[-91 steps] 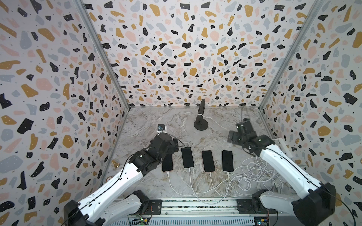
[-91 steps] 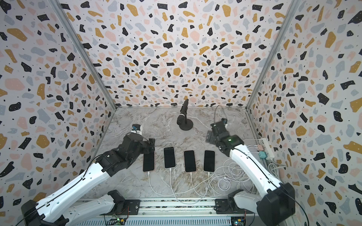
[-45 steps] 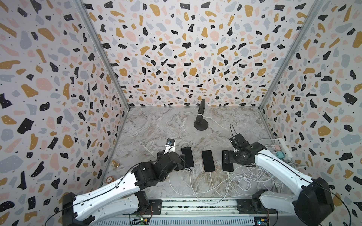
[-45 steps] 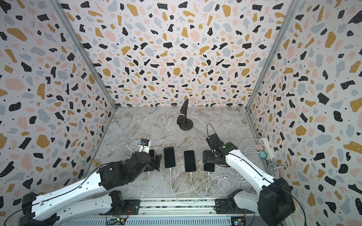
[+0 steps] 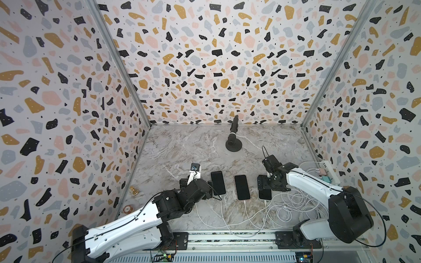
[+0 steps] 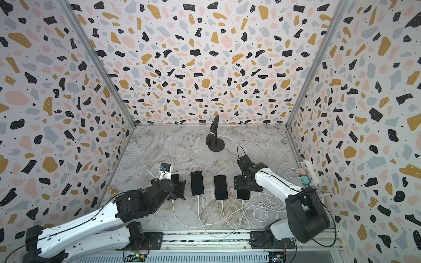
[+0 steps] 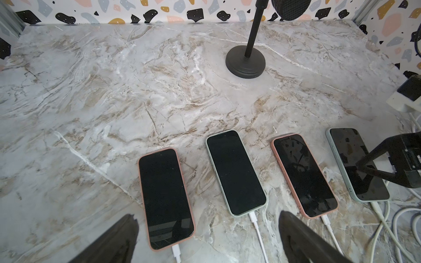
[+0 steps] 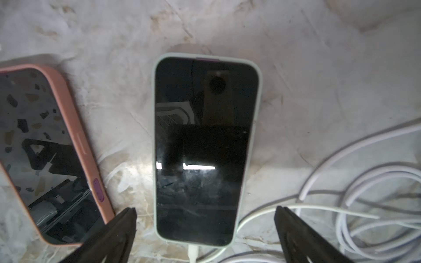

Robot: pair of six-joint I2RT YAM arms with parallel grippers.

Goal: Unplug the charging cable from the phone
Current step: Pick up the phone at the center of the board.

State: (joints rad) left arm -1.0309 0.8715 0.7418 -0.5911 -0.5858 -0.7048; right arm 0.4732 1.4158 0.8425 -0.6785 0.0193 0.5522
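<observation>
My left gripper [image 7: 207, 216] hangs high by the plug end of the pink-cased phone [image 7: 166, 198] at the row's left. Its fingers [image 7: 118, 239] are spread wide and grip nothing, and the white cable [image 7: 176, 252] is plugged in. Two middle phones [image 7: 235, 173] lie next, also plugged in. My right gripper [image 8: 205, 210] stands equally wide over the mint-cased phone [image 8: 205, 148] at the right end, its charging cable [image 8: 193, 252] seated.

I have my left arm [image 5: 127, 225] stretched in high from seven o'clock, and the left gripper [image 7: 207, 216] has its jaws wide apart. My right arm [image 5: 307, 182] folds in from five o'clock, and the right gripper [image 8: 205, 210] is spread equally wide and points downward.
</observation>
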